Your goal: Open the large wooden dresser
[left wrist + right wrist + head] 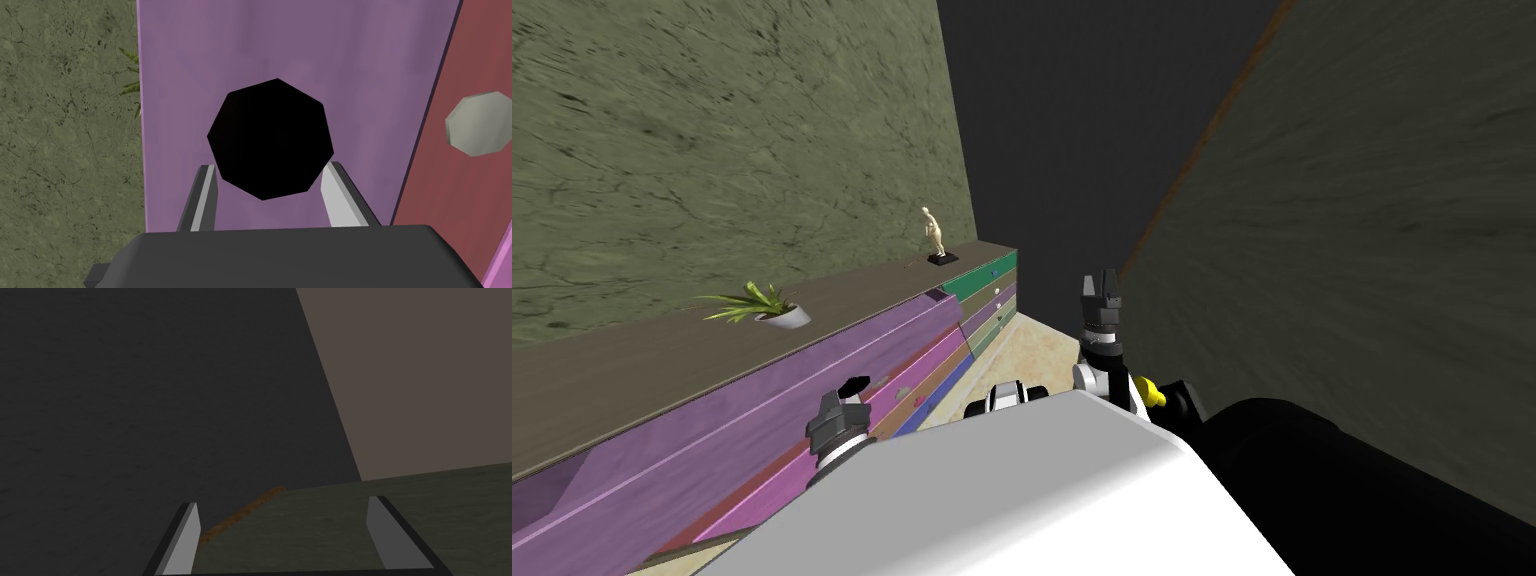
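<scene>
Knob (270, 137), black, faceted, on the purple dresser (692, 450) front at lower left, sits ungrasped between the left gripper's open fingers; right gripper (1100, 285) released.

Left wrist view, centre: purple drawer front (300, 45), smooth, matt, evenly coloured. On it, black faceted knob (270, 140): flat, dead matt. Right edge: pale grey faceted knob (480, 124), dull, on a matt red-brown panel (440, 190). Left edge: olive wall (65, 150), mottled, cracked, rough-looking. Left gripper's light grey fingers (340, 195): smooth, satin.

Dim, flat light; splayed edges.
</scene>
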Robot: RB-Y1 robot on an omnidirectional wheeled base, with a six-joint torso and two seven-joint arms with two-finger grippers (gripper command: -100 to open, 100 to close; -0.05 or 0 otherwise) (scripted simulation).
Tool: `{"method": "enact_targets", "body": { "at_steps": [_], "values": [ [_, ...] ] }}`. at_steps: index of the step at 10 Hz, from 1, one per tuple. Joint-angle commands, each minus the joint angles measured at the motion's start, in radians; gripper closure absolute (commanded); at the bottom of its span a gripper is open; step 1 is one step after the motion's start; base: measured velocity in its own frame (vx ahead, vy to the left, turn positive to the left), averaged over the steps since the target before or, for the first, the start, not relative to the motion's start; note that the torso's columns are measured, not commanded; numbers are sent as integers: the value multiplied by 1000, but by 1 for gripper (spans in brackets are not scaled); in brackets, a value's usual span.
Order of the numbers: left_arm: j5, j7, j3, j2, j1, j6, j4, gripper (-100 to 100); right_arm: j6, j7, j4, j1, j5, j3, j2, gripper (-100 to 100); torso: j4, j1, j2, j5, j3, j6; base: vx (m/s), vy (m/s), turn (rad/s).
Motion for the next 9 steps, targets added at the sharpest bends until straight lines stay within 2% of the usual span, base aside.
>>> {"method": "enact_targets", "body": {
  "at_steps": [1,3,8,9],
  "values": [
    [1,-5,-12,-3,20,5,-13,100,0,0,1,0,0,2,2,0,0,-2,1,1,0,-1,-141,-148,-17],
    [0,-5,-16,-5,22,2,-14,100,0,0,1,0,0,3,2,0,1,5,-4,-2,-3,-3,-68,-82,2],
    [-1,-8,-24,-8,33,-6,-22,100,0,0,1,0,0,3,2,0,0,1,-2,-1,-1,-1,-105,-134,12],
    [-1,-32,-57,-17,29,-8,-19,100,0,0,1,0,0,3,2,0,1,7,-6,-2,-4,-1,-39,-11,135]
  ]
}}
